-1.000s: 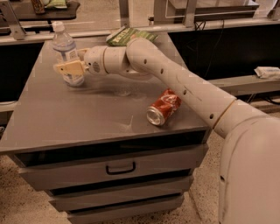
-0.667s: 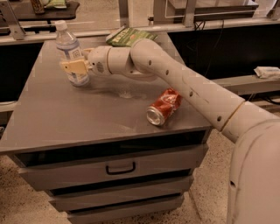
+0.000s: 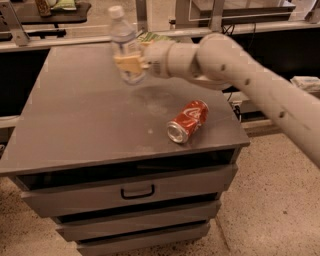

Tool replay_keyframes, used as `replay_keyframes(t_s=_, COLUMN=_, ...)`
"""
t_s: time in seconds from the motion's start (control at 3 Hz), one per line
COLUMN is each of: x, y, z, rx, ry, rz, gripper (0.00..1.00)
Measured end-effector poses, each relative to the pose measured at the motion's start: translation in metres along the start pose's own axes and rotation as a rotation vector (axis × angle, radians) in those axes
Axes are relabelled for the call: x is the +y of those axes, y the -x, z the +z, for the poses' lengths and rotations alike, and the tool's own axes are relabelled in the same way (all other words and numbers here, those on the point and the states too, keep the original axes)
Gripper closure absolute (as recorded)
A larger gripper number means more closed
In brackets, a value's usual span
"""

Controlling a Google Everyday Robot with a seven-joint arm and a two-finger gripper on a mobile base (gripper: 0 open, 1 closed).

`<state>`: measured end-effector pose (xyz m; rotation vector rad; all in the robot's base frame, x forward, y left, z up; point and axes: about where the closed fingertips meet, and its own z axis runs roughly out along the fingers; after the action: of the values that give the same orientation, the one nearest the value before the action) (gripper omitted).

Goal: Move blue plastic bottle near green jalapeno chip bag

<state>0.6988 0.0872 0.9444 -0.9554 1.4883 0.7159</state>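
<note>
The blue plastic bottle [image 3: 125, 44], clear with a white cap, is upright and lifted above the grey cabinet top [image 3: 90, 120]. My gripper [image 3: 131, 64] is shut on the bottle's lower half, with the white arm reaching in from the right. The green jalapeno chip bag [image 3: 152, 37] lies at the cabinet top's back edge, mostly hidden behind my wrist, just right of the bottle.
A crushed red soda can [image 3: 187, 121] lies on its side near the front right of the cabinet top. Drawers are below the top. A shelf with items stands at the far back left [image 3: 50, 10].
The bottle has been lifted off the left back part of the top and carried right toward the chip bag. The can has not moved.
</note>
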Motion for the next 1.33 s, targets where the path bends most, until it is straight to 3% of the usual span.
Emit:
replay_keyframes(t_s=0.33, x=-0.023, y=-0.004, z=-0.036, rx=0.005, ry=-0.062, rz=0.004, gripper=1.00)
replay_keyframes(t_s=0.67, x=-0.023, y=-0.004, z=-0.036, rx=0.005, ry=-0.062, rz=0.004, gripper=1.00)
replay_keyframes(t_s=1.0, x=-0.039, y=-0.001, z=-0.044, rx=0.011, ry=-0.092, rz=-0.025, gripper=1.00)
replay_keyframes(t_s=1.33, x=-0.105, y=0.004, z=-0.073, rx=-0.010, ry=-0.179, rz=-0.069, gripper=1.00)
